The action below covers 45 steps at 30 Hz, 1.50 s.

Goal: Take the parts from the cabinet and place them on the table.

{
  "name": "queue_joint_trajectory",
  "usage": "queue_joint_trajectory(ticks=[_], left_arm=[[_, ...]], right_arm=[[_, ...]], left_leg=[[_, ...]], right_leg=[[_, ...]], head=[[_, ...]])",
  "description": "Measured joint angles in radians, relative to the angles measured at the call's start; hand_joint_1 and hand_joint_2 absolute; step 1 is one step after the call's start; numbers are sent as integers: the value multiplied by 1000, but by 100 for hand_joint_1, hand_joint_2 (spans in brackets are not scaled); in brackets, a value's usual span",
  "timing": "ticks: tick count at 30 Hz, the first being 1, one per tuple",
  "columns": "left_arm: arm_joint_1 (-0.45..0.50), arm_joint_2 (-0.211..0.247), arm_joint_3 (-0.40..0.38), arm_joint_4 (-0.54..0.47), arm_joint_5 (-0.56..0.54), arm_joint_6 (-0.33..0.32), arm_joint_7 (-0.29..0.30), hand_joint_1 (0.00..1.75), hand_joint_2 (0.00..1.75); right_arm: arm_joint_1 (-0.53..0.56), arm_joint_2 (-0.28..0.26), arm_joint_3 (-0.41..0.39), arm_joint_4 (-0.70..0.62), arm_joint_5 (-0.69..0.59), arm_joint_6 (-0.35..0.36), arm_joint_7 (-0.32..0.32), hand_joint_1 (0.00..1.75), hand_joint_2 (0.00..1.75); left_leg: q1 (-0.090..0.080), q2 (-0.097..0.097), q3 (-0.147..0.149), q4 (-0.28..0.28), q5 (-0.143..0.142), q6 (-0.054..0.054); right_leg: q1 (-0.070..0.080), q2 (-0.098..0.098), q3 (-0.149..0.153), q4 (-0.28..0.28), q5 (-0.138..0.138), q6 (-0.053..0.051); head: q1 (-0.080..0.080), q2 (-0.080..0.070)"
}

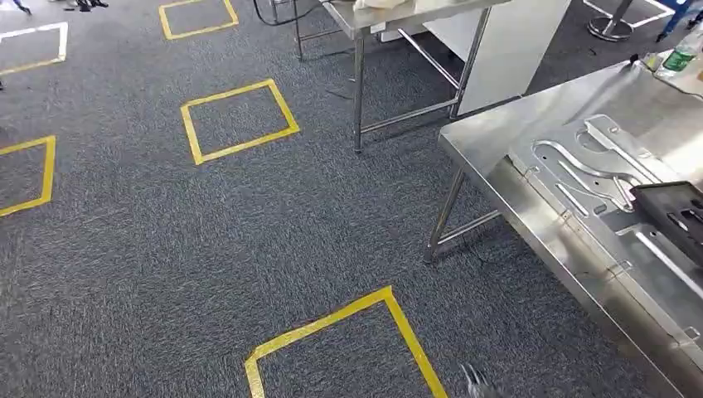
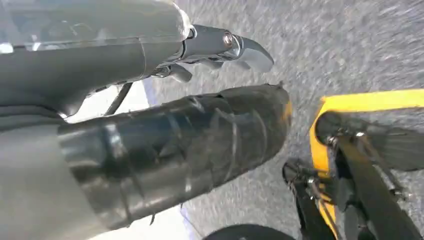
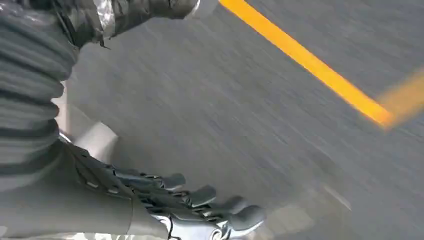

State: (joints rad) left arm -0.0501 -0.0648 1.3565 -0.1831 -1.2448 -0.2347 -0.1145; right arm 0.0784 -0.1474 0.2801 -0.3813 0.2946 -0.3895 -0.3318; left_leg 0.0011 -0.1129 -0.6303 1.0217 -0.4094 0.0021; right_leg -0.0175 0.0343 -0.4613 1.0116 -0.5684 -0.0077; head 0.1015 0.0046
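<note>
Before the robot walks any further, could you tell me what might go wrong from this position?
1. The nearest steel table's corner and leg jut toward the robot's path; a turn that way could clip them.
2. The right hand hangs low over the carpet, the picture motion-blurred; a swinging arm could catch that table's edge.
3. The black tray and metal parts already fill this end of the table, so space to set down more looks tight.

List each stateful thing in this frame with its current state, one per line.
Left hand: hanging over the carpet, fingers extended, holding nothing.
Right hand: hanging over the carpet, fingers apart, holding nothing.
Steel table: standing on the carpet.
Metal panel: lying flat on the table.
Black tray: resting on the panel.
</note>
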Motion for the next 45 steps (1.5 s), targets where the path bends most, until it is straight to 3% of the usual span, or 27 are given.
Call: queue_joint_trajectory(ticks=[1, 2, 3, 5, 6, 7, 8, 9, 10, 11, 12, 15, 16, 18, 26, 27, 30, 31, 32, 33, 35, 36, 37, 39, 40, 41, 45], left_arm=[[3, -4, 0, 0, 0, 4, 1, 0, 0], [2, -10, 0, 0, 0, 7, 1, 0, 0], [0, -13, 0, 0, 0, 10, 3, 0, 0], [-3, -17, 0, 0, 0, 13, 3, 0, 0], [-3, -18, 0, 0, 0, 14, 3, 0, 0], [-3, -19, 0, 0, 0, 14, 3, 0, 0], [-2, -20, 1, 0, 0, 14, 3, 0, 175], [0, -20, 1, 0, 0, 14, 4, 0, 175], [1, -20, 1, 0, 0, 14, 4, 0, 175], [-1, -19, 1, 0, 0, 14, 4, 0, 175], [-3, -19, 1, 0, 0, 14, 4, 0, 175], [0, -20, 2, 0, 0, 16, 8, 0, 175], [0, -24, 3, 0, 0, 18, 13, 0, 175], [2, -26, 3, 0, -3, 20, 28, 0, 175], [0, -28, 6, 0, 11, 26, -21, 0, 175], [-1, -28, 6, 0, 11, 26, -22, 0, 0], [3, -28, 7, 0, 12, 26, -22, 0, 0], [3, -28, 7, 0, 12, 26, -22, 0, 0], [1, -28, 7, 0, 12, 25, -22, 0, 0], [-2, -28, 6, 0, 12, 25, -21, 0, 0], [-4, -29, 6, 0, 12, 25, -21, 0, 0], [-4, -29, 6, 0, 12, 25, -21, 0, 0], [-4, -29, 7, 0, 12, 25, -21, 0, 0], [-4, -29, 6, 0, 12, 25, -21, 0, 0], [-4, -30, 6, 0, 12, 25, -21, 0, 0], [-3, -33, 7, 0, 12, 25, -21, 0, 0], [-2, -34, 7, 0, 12, 24, -21, 0, 0]], right_arm=[[-11, 26, -18, 35, -21, 63, 41, 0, 175], [-21, 37, -36, 69, -33, 96, 63, 0, 175], [-23, 55, -54, 99, -39, 111, 78, 0, 175], [-21, 74, -70, 129, -44, 119, 95, 0, 175], [-24, 79, -76, 146, -44, 120, 98, 0, 175], [-28, 88, -81, 156, -44, 121, 101, 0, 175], [-31, 92, -87, 167, -44, 122, 103, 0, 175], [-36, 99, -92, 175, -45, 129, 104, 0, 175], [-40, 102, -95, 181, -47, 135, 107, 0, 175], [-42, 109, -99, 188, -51, 145, 112, 0, 175], [-43, 114, -106, 194, -63, 161, 120, 0, 175], [-58, 129, -129, 209, -103, 227, 203, 0, 175], [-58, 132, -139, 212, -112, 237, 227, 0, 175], [-64, 139, -149, 214, -113, 243, 238, 0, 175], [-62, 158, -158, 216, -102, 222, 138, 0, 175], [-62, 158, -159, 216, -101, 222, 136, 0, 175], [-66, 159, -159, 216, -99, 222, 135, 0, 175], [-65, 159, -159, 216, -98, 222, 133, 0, 175], [-64, 159, -159, 216, -97, 221, 132, 0, 175], [-61, 159, -159, 216, -97, 221, 131, 0, 175], [-55, 159, -159, 217, -97, 221, 131, 0, 175], [-54, 159, -159, 217, -97, 221, 130, 0, 175], [-52, 160, -159, 218, -97, 222, 130, 0, 175], [-52, 160, -159, 218, -97, 221, 130, 0, 175], [-52, 160, -159, 218, -97, 221, 130, 0, 175], [-51, 158, -159, 219, -97, 221, 130, 0, 175], [-56, 157, -159, 221, -97, 221, 127, 0, 175]], left_leg=[[3, 19, -6, 10, -7, -2], [3, 56, -15, 38, -41, -5], [5, 86, -40, 103, -95, -11], [8, 102, -91, 249, -175, -21], [9, 106, -104, 303, -188, -24], [9, 107, -96, 307, -180, -23], [9, 109, -62, 263, -153, -21], [8, 115, -3, 179, -114, -16], [5, 137, 56, 83, -81, -7], [-3, 182, 96, 11, -82, 3], [-13, 191, 109, -11, -87, 7], [-17, 170, 105, -24, -79, 20], [-11, 171, 110, -37, -71, 7], [-14, 170, 107, -35, -73, 8], [-25, 178, 103, -24, -82, 31], [-27, 177, 101, -23, -82, 35], [-25, 165, 97, -32, -76, 50], [-20, 158, 103, -38, -70, 57], [-19, 152, 101, -39, -67, 63], [-19, 145, 98, -38, -64, 66], [-24, 122, 93, -35, -63, 69], [-26, 113, 92, -33, -63, 69], [-27, 98, 93, -30, -63, 69], [-31, 72, 96, -23, -64, 67], [-32, 64, 97, -21, -66, 66], [-29, 58, 85, -20, -66, 63], [-21, 29, 78, -20, -55, 36]], right_leg=[[-2, -13, -4, -3, 8, -12], [0, -22, -8, -3, 12, -19], [2, -36, -12, -3, 16, -26], [6, -64, -21, -2, 20, -26], [7, -79, -25, -1, 21, -25], [7, -91, -28, 0, 22, -24], [8, -104, -29, 1, 22, -24], [9, -116, -28, 2, 22, -24], [10, -126, -26, 2, 21, -22], [11, -136, -25, 1, 20, -21], [13, -147, -28, 2, 20, -15], [12, -165, -20, -11, 27, 1], [19, -161, -20, -12, 28, -11], [15, -159, -23, -14, 29, -12], [5, -151, -23, -17, 39, 16], [3, -151, -23, -18, 40, 21], [2, -164, -18, -20, 38, 35], [-2, -123, -19, -3, 23, 39], [-1, -78, -43, 45, -15, 36], [-1, -55, -77, 114, -55, 33], [3, -40, -159, 279, -117, 26], [4, -39, -174, 304, -115, 24], [5, -38, -172, 288, -84, 19], [8, -28, -108, 130, 22, 5], [12, -10, -74, 50, 62, -4], [12, 27, -64, 24, 47, -13], [22, 4, -66, 2, 61, -17]], head=[[0, 0], [0, 0], [0, 0], [0, 0], [0, 0], [0, 0], [0, 0], [0, 0], [0, 0], [0, 0], [0, 0], [0, 0], [2, 0], [3, 0], [2, 0], [2, 0], [2, 0], [3, 0], [3, 0], [2, 0], [2, 0], [2, 0], [2, 0], [2, 0], [2, 0], [2, 0], [2, 0]])
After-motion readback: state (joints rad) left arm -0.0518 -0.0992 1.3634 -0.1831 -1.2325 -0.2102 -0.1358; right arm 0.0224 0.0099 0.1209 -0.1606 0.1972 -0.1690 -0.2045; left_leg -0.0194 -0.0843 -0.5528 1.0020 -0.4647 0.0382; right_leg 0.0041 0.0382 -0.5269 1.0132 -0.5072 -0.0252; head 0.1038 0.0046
